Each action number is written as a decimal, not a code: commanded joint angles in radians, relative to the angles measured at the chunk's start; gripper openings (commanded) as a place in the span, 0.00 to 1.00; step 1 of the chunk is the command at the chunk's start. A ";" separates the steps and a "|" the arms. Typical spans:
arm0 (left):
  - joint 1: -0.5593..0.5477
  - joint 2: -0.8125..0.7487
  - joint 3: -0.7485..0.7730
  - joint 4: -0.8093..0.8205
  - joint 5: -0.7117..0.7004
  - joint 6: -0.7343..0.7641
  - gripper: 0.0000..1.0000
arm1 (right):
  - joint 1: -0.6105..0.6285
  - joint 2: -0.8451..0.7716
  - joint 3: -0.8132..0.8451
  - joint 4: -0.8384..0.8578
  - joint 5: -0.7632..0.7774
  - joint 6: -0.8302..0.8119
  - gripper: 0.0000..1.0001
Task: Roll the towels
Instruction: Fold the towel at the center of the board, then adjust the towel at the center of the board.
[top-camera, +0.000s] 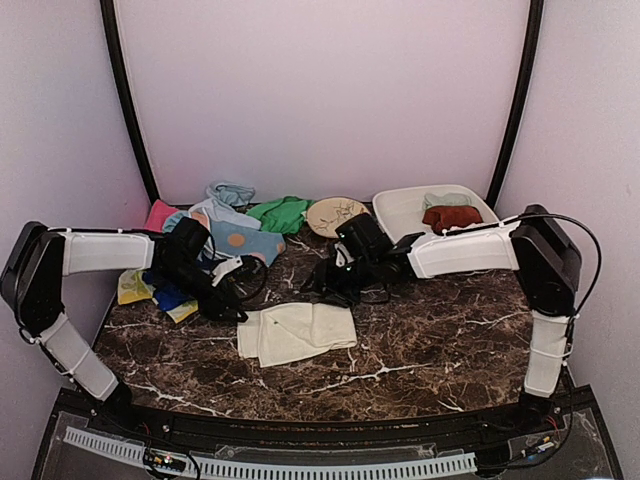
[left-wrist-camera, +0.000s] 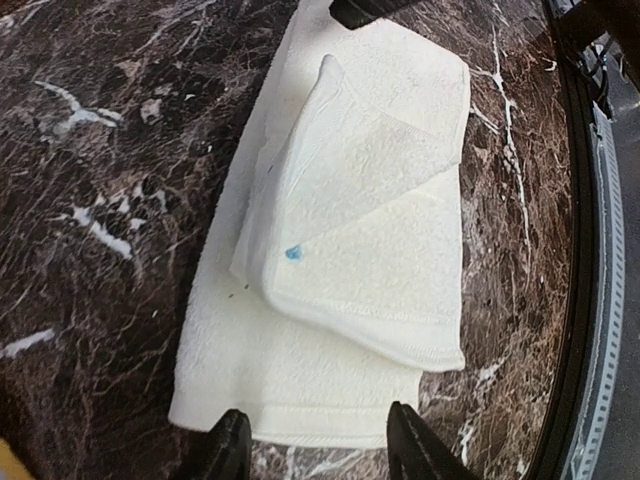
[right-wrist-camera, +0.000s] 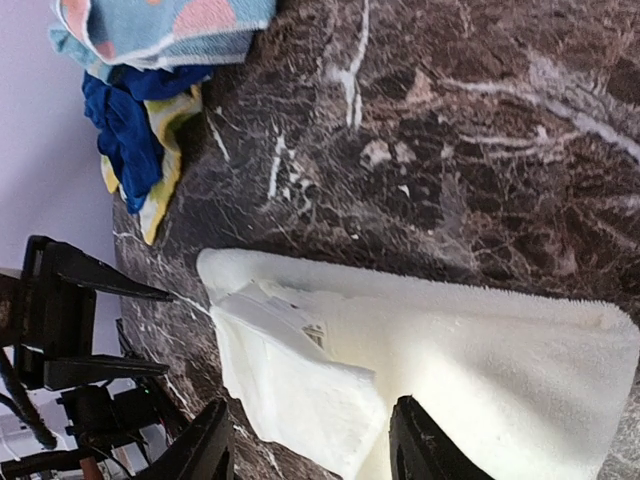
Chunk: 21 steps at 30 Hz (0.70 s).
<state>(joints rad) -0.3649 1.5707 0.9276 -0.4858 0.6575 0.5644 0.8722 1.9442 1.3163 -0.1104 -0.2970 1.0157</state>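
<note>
A white towel (top-camera: 296, 332) lies folded on the marble table (top-camera: 440, 340), one layer doubled over another. It partly fills the left wrist view (left-wrist-camera: 340, 250) and the right wrist view (right-wrist-camera: 420, 350). My left gripper (top-camera: 232, 302) is open at the towel's left edge, its jaws either side of the near hem (left-wrist-camera: 318, 445). My right gripper (top-camera: 330, 285) is open just above the towel's far edge, its jaws spanning the folded corner (right-wrist-camera: 312, 445). Neither holds anything. A dark red towel (top-camera: 451, 216) lies in the white tub (top-camera: 400, 205).
A heap of towels sits at the back left: light blue with orange dots (top-camera: 240, 240), green (top-camera: 280, 212), blue (right-wrist-camera: 125, 125), yellow (top-camera: 132, 288), pink (top-camera: 160, 213). A round cream plate (top-camera: 335, 214) stands at the back. The table's front edge (left-wrist-camera: 575, 300) is close.
</note>
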 joint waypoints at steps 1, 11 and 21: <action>-0.043 0.084 0.058 0.031 -0.009 -0.131 0.48 | 0.020 0.005 -0.026 0.002 -0.007 -0.055 0.54; -0.061 0.195 0.098 0.071 0.040 -0.230 0.37 | 0.035 0.025 -0.047 -0.001 -0.034 -0.149 0.52; -0.044 0.207 0.137 0.011 0.116 -0.227 0.38 | 0.049 0.062 -0.023 0.065 -0.044 -0.227 0.41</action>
<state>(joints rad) -0.4210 1.8076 1.0328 -0.4347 0.7246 0.3363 0.9119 1.9690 1.2705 -0.1005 -0.3233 0.8307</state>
